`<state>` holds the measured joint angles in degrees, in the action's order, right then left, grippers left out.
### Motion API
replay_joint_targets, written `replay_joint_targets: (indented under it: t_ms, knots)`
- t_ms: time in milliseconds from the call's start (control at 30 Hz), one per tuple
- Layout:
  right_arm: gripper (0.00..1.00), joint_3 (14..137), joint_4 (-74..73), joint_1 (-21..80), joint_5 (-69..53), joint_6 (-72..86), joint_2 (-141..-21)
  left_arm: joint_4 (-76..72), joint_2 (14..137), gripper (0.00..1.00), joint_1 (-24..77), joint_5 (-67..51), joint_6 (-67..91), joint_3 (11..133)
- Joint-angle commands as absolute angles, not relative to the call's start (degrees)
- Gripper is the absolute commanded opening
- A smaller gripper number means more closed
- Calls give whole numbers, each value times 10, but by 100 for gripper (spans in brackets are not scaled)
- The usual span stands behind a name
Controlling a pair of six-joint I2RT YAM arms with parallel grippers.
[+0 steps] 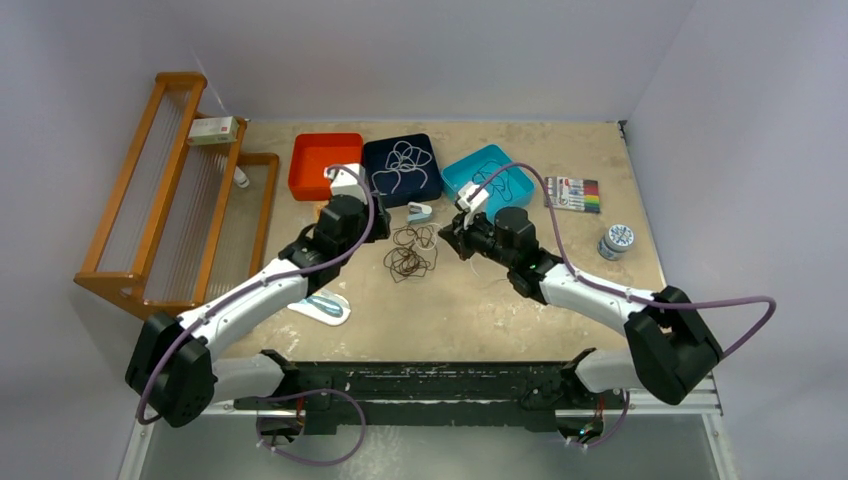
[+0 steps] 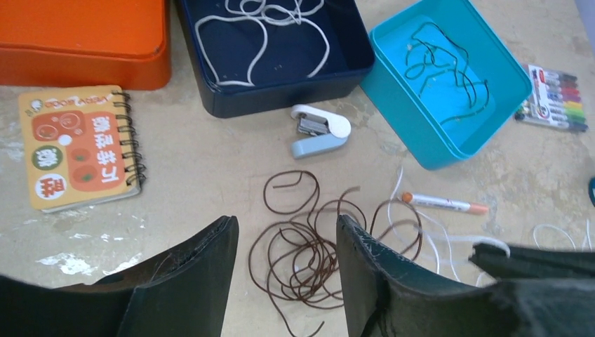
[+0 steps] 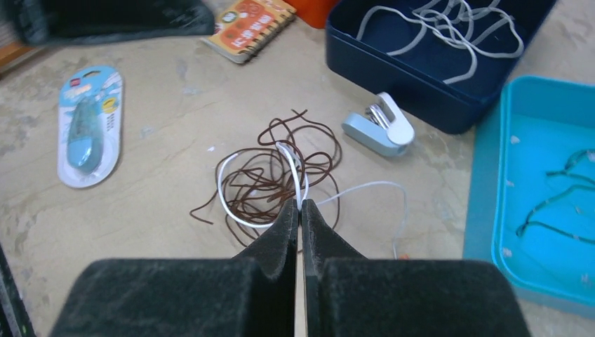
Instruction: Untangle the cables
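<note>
At mid-table, the left gripper (image 2: 286,221) gapes over the brown cable (image 2: 302,260). At its 3 o'clock, the right gripper (image 3: 300,203) pinches the white cable (image 3: 372,184) crossing it. At 12 o'clock, a pale cable (image 2: 231,83) fills the navy tray (image 2: 281,98) and a dark cable (image 2: 428,70) the teal tray (image 2: 396,119). Only the mid-table pair seems left to part.

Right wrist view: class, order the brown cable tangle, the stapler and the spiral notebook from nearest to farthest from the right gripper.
From the right gripper, shut on the white cable:
1. Brown cable tangle, just ahead of it.
2. Stapler, ahead to the right.
3. Spiral notebook, far ahead at the top edge.
</note>
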<state>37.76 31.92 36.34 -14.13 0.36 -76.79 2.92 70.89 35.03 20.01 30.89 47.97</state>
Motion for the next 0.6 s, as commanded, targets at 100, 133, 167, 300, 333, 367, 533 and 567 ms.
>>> replay_joint_targets:
  t_ms: [100, 133, 167, 300, 333, 367, 533, 567]
  knots:
    - [0, 416, 308, 362, -77, 60, -745, -119, 660, 57, 347, 123, 332, 375]
    - [0, 418, 305, 363, -84, 59, -745, -132, 660, 58, 348, 123, 338, 365]
    - [0, 421, 302, 363, -91, 59, -745, -142, 663, 59, 348, 123, 344, 358]
    - [0, 430, 297, 363, -113, 59, -744, -168, 687, 59, 348, 118, 350, 344]
    - [0, 433, 292, 363, -118, 59, -744, -174, 698, 59, 347, 117, 338, 341]
    - [0, 436, 289, 362, -121, 58, -743, -176, 707, 59, 348, 117, 330, 339]
    - [0, 468, 244, 362, -130, 63, -742, -234, 730, 57, 348, 118, 249, 312]
    - [0, 476, 232, 362, -132, 64, -741, -250, 733, 57, 348, 120, 236, 305]
